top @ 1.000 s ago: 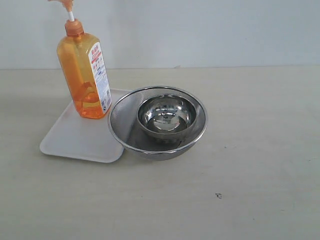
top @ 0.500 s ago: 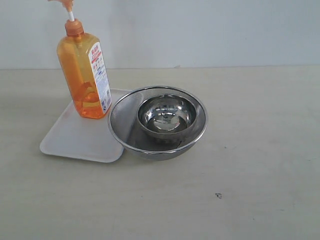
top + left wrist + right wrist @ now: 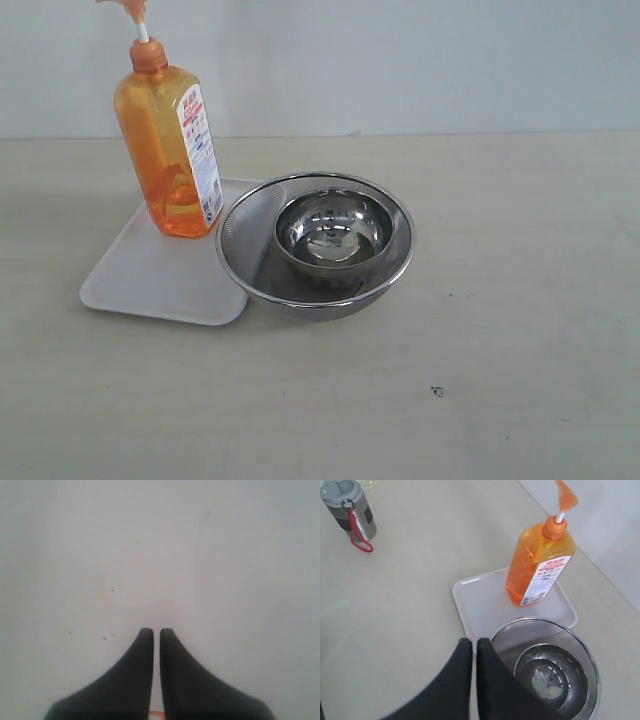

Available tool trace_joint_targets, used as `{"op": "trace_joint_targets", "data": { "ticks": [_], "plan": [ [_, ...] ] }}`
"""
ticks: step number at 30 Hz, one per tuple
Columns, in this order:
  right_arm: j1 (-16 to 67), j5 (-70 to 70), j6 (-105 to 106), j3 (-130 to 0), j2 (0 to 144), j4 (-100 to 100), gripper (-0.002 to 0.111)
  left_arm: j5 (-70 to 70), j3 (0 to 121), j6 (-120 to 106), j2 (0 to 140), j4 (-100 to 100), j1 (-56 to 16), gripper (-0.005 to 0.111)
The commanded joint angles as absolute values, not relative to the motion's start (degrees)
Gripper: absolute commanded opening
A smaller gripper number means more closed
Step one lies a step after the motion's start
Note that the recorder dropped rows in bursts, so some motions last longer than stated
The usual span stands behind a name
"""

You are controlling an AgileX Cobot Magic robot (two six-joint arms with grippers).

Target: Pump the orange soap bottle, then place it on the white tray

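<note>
We see orange soap bottle upright on far part of white tray, left on the bench, just beside strainer. Left hand fingers together; right hand together too.

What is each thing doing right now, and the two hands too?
orange soap bottle: upright on the white tray, pump up.
white tray: lying flat, bottle on it.
mesh strainer: upright, holding the steel bowl.
steel bowl: upright, inside the strainer.
left hand: shut.
right hand: shut, empty.
</note>
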State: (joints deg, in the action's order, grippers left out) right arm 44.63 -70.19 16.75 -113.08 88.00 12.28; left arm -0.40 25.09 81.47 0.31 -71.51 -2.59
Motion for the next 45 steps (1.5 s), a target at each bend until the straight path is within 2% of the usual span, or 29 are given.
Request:
{"op": "trace_joint_targets", "data": {
  "ticks": [1, 4, 7, 10, 16, 20, 23, 29, 35, 39, 45],
  "plan": [
    [44.55, -69.96, 17.9, -113.06, 81.96, 8.0, 0.0, -0.44, 25.16, 81.93, 0.0, -71.37, -2.87, 0.005],
    [44.55, -66.17, 17.42, -110.57, 75.86, 5.08, 0.0, -0.44, 25.16, 81.93, 0.0, -71.37, -2.87, 0.005],
    [44.55, -57.75, 15.94, -101.12, 67.43, 3.16, 0.0, -0.44, 25.16, 81.93, 0.0, -71.37, -2.87, 0.005],
    [44.55, -47.81, 15.07, -86.74, 58.42, 1.75, 0.0, -0.44, 25.16, 81.93, 0.0, -71.37, -2.87, 0.005],
    [43.44, -19.01, 14.98, -53.19, 41.34, -2.09, 0.0, -0.44, 25.16, 81.83, 0.0, -71.37, -2.87, 0.005],
    [36.32, 0.48, 10.82, -33.97, 34.68, -1.86, 0.0, -0.44, 25.16, 81.83, 0.0, -71.37, -2.87, 0.005],
    [29.2, 8.66, 6.24, -23.69, 32.18, -1.86, 0.0, -0.44, 25.16, 81.83, 0.0, -71.37, -2.87, 0.005],
    [14.35, 8.37, -1.84, -13.31, 26.55, -1.86, 0.0, -0.44, 25.16, 81.83, 0.0, -71.37, -2.87, 0.005],
    [3.91, 6.74, -2.6, -6.62, 17.37, -1.86, 0.0, -0.44, 25.16, 81.83, 0.0, -71.37, -2.87, 0.005],
    [1.08, 2.15, -2.48, -2.59, 10.49, -1.86, 0.0, -0.44, 25.16, 81.83, 0.0, -71.37, -2.87, 0.005],
    [1.08, -5.16, -2.29, 0.0, 2.57, -2.02, 0.0, -0.44, 25.16, 81.83, 0.0, -71.37, -2.87, 0.005]
  ]
}}
